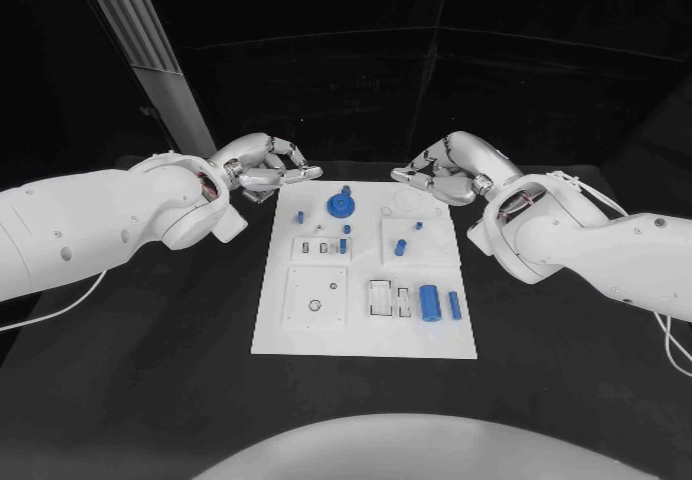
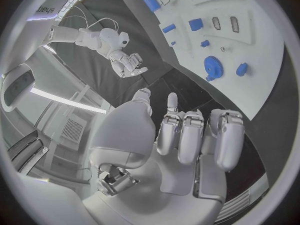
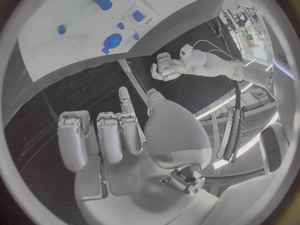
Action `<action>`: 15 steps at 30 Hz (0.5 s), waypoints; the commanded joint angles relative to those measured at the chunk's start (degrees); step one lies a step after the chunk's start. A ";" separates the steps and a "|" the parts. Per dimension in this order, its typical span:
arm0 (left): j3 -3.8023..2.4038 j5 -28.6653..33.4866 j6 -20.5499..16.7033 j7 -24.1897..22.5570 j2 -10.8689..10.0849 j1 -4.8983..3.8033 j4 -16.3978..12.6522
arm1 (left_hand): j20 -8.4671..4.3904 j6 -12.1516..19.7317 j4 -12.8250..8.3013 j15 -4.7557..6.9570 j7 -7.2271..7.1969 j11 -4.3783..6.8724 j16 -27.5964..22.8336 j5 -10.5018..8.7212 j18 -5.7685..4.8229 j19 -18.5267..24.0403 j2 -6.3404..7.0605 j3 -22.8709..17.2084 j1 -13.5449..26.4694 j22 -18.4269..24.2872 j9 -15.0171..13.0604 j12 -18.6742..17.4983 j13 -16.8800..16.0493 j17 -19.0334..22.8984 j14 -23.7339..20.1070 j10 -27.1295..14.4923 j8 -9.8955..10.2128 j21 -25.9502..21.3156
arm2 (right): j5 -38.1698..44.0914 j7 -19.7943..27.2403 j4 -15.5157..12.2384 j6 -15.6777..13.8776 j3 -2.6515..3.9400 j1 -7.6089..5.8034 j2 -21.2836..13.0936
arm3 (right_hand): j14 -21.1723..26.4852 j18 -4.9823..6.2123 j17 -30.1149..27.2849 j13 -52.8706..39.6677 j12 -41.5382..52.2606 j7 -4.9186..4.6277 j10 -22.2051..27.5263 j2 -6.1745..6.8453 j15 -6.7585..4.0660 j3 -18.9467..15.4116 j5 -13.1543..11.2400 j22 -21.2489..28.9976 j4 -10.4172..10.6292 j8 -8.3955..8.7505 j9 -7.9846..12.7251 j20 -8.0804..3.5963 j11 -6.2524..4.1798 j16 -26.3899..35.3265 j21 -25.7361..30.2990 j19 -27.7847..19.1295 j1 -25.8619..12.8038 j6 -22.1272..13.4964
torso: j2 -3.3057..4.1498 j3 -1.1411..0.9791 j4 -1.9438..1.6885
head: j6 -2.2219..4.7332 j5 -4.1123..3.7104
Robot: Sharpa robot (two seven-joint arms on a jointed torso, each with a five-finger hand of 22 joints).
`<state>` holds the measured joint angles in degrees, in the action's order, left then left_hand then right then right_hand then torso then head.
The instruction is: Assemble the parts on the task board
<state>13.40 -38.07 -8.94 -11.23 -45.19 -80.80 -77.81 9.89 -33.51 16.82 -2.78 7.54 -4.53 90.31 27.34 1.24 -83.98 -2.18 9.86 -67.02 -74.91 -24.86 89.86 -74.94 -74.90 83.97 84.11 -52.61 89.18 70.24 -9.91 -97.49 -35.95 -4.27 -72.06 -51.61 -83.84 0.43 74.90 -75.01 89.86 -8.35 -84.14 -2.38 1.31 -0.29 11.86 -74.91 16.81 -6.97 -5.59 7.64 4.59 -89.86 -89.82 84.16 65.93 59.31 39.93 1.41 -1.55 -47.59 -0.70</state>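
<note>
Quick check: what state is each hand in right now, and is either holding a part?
Left hand: fingers curled in, holding nothing, beside the task board.
Right hand: fingers curled in, holding nothing.

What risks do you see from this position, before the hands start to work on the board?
1. The loose blue cylinder lies on its side on the task board; a nudge may roll it.
2. The blue gear sits near the far edge, close to the left hand; a reach could knock it.
3. The right hand, fingers curled, must open first.
</note>
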 commanded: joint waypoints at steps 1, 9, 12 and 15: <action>0.03 -9.09 10.26 12.51 0.79 -1.05 -0.58 | -0.78 -1.39 0.05 0.80 -0.54 0.69 -0.31 -0.23 -0.82 -4.23 -0.10 0.40 0.70 -14.40 -0.56 0.14 -15.06 -15.10 6.03 5.89 0.89 0.22 | -11.17 4.52 0.54 -2.75 0.00 -0.16 -0.93 | -6.16 -0.43 15.10 -14.99 0.14 0.13 -5.86 -0.94 -0.44 -0.57 0.19 -15.09 -0.02 -0.35 -0.13 -0.45 -0.42 -0.14 -0.18 5.84 -0.04 -0.13 | -0.13 -0.05 0.19 | 0.29 0.12; 0.02 -12.69 19.78 23.42 4.42 -2.17 -0.03 | -1.80 -3.14 0.09 1.56 -0.93 1.19 -0.31 -3.22 -0.86 -4.42 -1.18 2.30 6.55 -14.45 -2.18 0.14 -15.06 -15.10 6.03 5.89 3.21 0.23 | -18.85 5.22 3.52 -1.80 -0.05 -0.16 -2.36 | -6.16 -0.43 15.10 -14.99 0.14 0.18 -5.86 -2.28 -0.53 -1.56 -1.07 -15.09 0.00 -0.82 -0.34 -0.55 -0.50 -0.14 -0.18 5.84 -0.58 -0.43 | 0.12 0.11 0.07 | 0.83 -0.27; 0.02 -12.92 21.70 25.28 5.53 -2.21 0.42 | -1.89 -3.29 0.07 1.62 -0.95 1.22 -0.31 -3.38 -0.82 -4.29 -1.78 2.47 7.55 -14.40 -2.54 0.14 -15.06 -15.10 6.03 5.89 3.64 0.17 | -19.55 4.95 4.40 -1.40 -0.08 -0.15 -2.52 | -6.16 -0.43 15.10 -14.99 0.14 0.19 -5.86 -2.41 -0.54 -1.74 -1.24 -15.09 -0.02 -0.89 -0.37 -0.56 -0.51 -0.14 -0.18 5.84 -0.67 -0.48 | 0.12 0.09 0.05 | 0.88 -0.31; 0.02 -13.10 24.39 27.64 6.98 -2.20 1.24 | -1.96 -3.42 0.01 1.68 -1.01 1.28 -0.31 -3.19 -0.83 -4.32 -2.72 2.24 7.61 -14.41 -2.91 0.14 -15.06 -15.10 6.03 5.89 4.09 0.18 | -20.09 4.38 5.47 -0.83 -0.11 -0.14 -2.73 | -6.16 -0.43 15.10 -14.99 0.14 0.18 -5.86 -2.46 -0.55 -1.85 -1.37 -15.09 -0.05 -0.91 -0.38 -0.57 -0.51 -0.14 -0.18 5.84 -0.65 -0.54 | 0.14 0.06 -0.03 | 0.78 -0.33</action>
<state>13.45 -49.01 9.18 10.63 -38.53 -82.88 -76.98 8.41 -36.46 16.91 -1.43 6.43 -3.57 90.31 24.18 1.25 -84.08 -4.44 12.00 -59.33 -74.91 -27.68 89.86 -74.94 -74.90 83.95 83.94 -48.70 89.18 53.49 -6.21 -92.34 -37.06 -4.40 -72.10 -54.29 -84.05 0.43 74.95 -75.01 89.86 -8.18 -83.93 -4.41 1.10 -1.73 10.85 -74.91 16.82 -7.61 -5.90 7.44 4.38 -89.86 -89.82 83.96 65.30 59.14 40.03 1.47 -1.44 -46.72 -1.01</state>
